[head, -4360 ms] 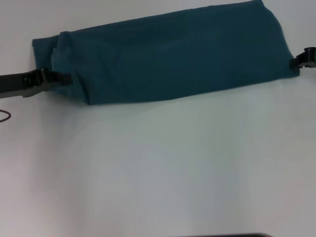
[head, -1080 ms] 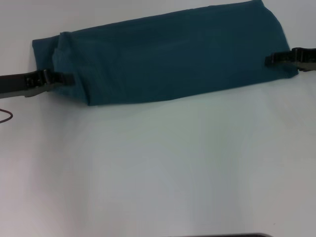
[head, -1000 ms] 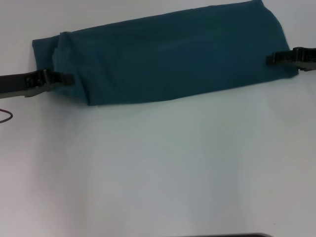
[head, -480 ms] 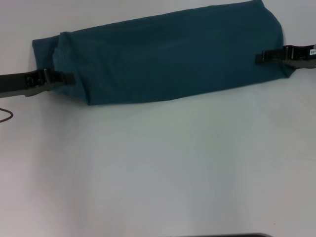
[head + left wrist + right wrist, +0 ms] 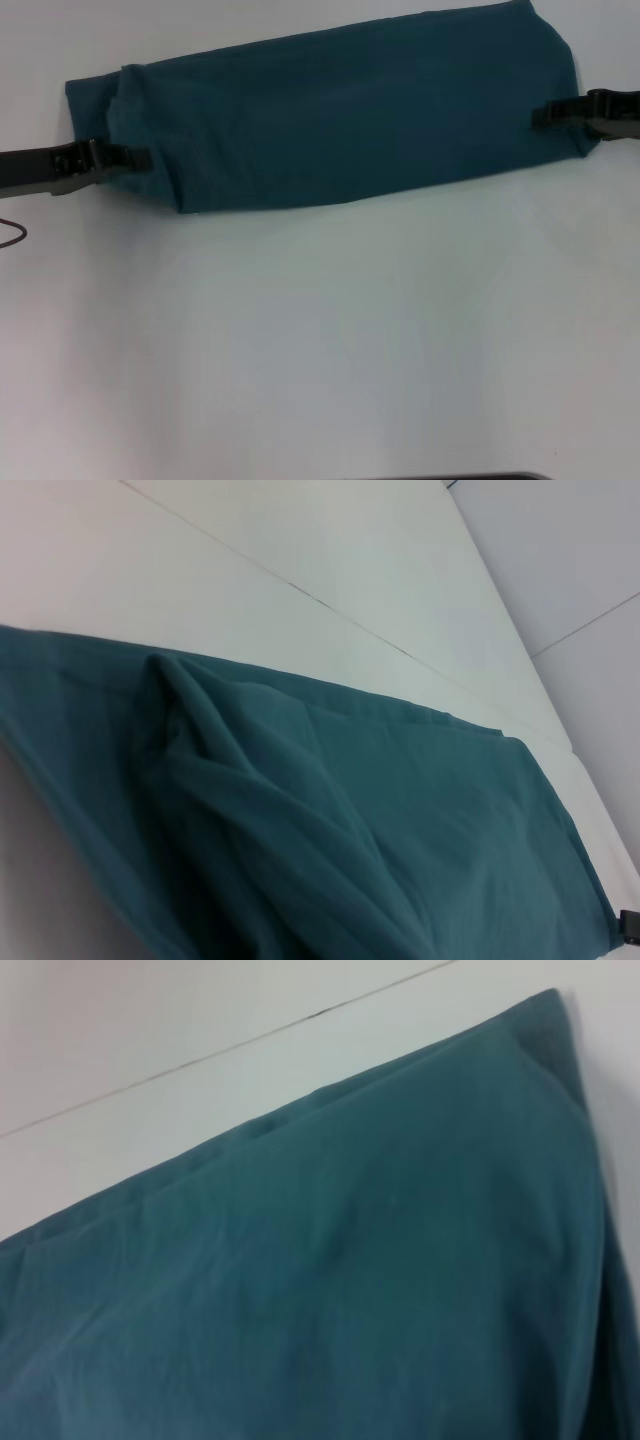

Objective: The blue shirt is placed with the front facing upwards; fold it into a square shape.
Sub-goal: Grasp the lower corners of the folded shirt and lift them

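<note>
The blue shirt [image 5: 340,120] lies folded into one long teal band across the far side of the white table, plain side up, with no letters showing. My left gripper [image 5: 140,157] is at the band's left end, a little above the table, shut on the cloth edge; a raised crease runs from there [image 5: 200,720]. My right gripper [image 5: 538,115] reaches in over the band's right end, just inside its edge. The right wrist view shows the shirt [image 5: 350,1290], its far corner and bare table beyond.
Bare white table [image 5: 320,340] stretches from the shirt to the near edge. A thin dark cable [image 5: 10,235] loops at the left border. A dark strip [image 5: 450,477] shows at the bottom. A seam line [image 5: 200,1055] crosses the table behind the shirt.
My right gripper came in from beyond the shirt's right edge to over its right end, then drew back slightly. The shirt's lower right corner has shifted a little inward. The left gripper has not moved.
</note>
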### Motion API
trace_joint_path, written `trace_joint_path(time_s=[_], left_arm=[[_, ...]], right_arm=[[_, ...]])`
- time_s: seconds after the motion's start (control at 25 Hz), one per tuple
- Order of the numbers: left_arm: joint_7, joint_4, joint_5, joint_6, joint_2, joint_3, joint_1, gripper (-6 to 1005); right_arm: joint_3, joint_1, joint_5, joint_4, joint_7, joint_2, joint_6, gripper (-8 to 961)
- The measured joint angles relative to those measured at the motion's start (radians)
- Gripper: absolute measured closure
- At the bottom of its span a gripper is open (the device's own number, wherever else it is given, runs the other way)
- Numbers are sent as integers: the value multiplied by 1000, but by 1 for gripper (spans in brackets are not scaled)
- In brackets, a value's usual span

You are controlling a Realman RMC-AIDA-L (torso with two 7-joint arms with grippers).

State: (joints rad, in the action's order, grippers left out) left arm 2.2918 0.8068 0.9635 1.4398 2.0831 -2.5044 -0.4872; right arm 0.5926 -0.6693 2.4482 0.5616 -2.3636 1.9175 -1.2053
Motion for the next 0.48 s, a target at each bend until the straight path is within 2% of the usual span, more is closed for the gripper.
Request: trace_joint_path(time_s=[0.16, 0.48], left_arm=[[0, 0, 0, 1, 0, 0, 0, 1000], [2, 2, 0, 3, 0, 0, -1, 998]], right_arm=[[17, 1, 19, 15, 2, -3, -10, 59], [27, -3, 31, 16, -5, -2, -7, 460]])
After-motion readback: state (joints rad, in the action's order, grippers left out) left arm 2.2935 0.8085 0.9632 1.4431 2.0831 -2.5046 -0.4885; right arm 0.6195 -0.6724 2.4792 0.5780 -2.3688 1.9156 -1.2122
